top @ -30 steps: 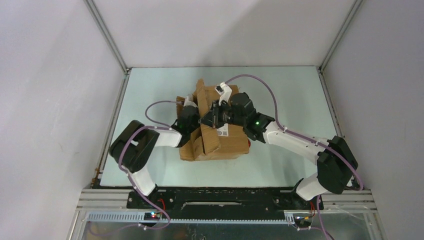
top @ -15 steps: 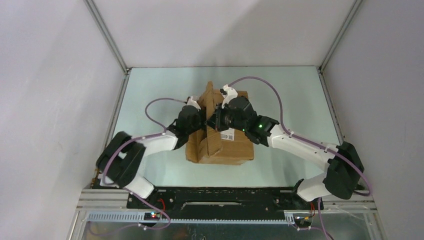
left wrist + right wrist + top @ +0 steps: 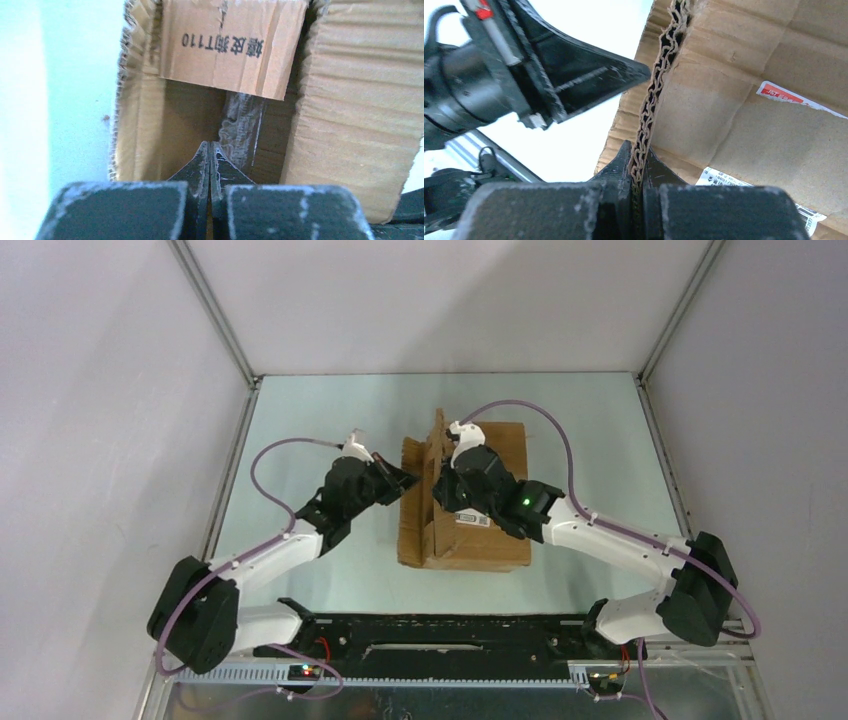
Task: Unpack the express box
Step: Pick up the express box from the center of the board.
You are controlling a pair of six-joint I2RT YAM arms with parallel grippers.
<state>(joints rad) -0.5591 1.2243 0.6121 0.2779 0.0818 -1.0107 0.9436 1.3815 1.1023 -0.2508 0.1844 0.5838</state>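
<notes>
Right gripper [image 3: 636, 176] clamps the box's [image 3: 482, 548] raised flap [image 3: 655, 92]; left gripper [image 3: 210, 156], clenched empty, seemingly faces the open cavity beside it.

White label [image 3: 472, 519] on the express box [image 3: 480, 548] partly under the right arm [image 3: 610, 535], print illegibly small.

We see the express box [image 3: 485, 545] as matt brown corrugated cardboard, rough and frayed along its fluted edges, with glossy clear tape [image 3: 240, 125] inside. The left gripper [image 3: 209, 155] and right gripper [image 3: 638, 160] look like matt black plastic, scuffed whitish. The table [image 3: 300, 440] is smooth and pale.
</notes>
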